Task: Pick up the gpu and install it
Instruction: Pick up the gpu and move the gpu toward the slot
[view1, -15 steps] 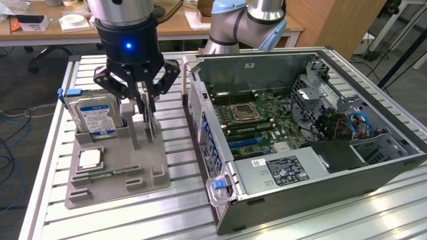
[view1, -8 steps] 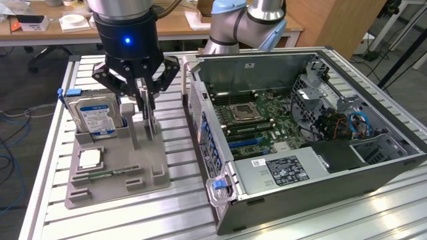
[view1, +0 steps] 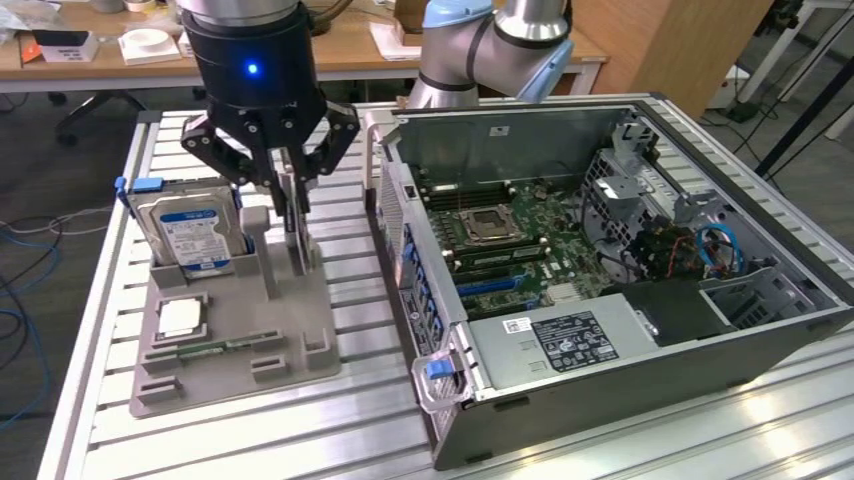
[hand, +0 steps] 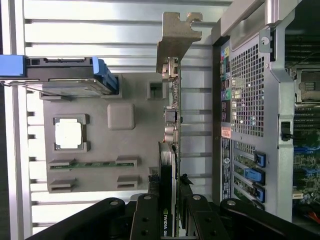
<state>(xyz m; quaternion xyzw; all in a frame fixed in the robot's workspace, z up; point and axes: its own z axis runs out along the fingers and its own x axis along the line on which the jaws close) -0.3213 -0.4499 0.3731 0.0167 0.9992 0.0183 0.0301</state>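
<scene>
At the exterior view's left a hard drive (view1: 194, 235) with a blue-and-white label stands on edge at the back of the grey holder (view1: 287, 365). In front of it, a square processor chip (view1: 180, 318) and a narrow green memory stick (view1: 214, 350) lie flat in their own recesses. Just right of the drive is my gripper (view1: 294, 200), pointing straight down over the holder. Its fingers (hand: 147, 215) are opening around the gpu (view1: 303, 245) — one on each flat face, at the upper edge. The card stands upright and edge-on, its lower edge down at the holder's slot; I cannot tell whether it has left the slot. Seen from my wrist, its metal bracket (hand: 175, 37) is at the end far from my fingers. Further right lies the open computer case (view1: 641, 400) — motherboard (view1: 534, 220) exposed, power supply (view1: 561, 335) near the front.
</scene>
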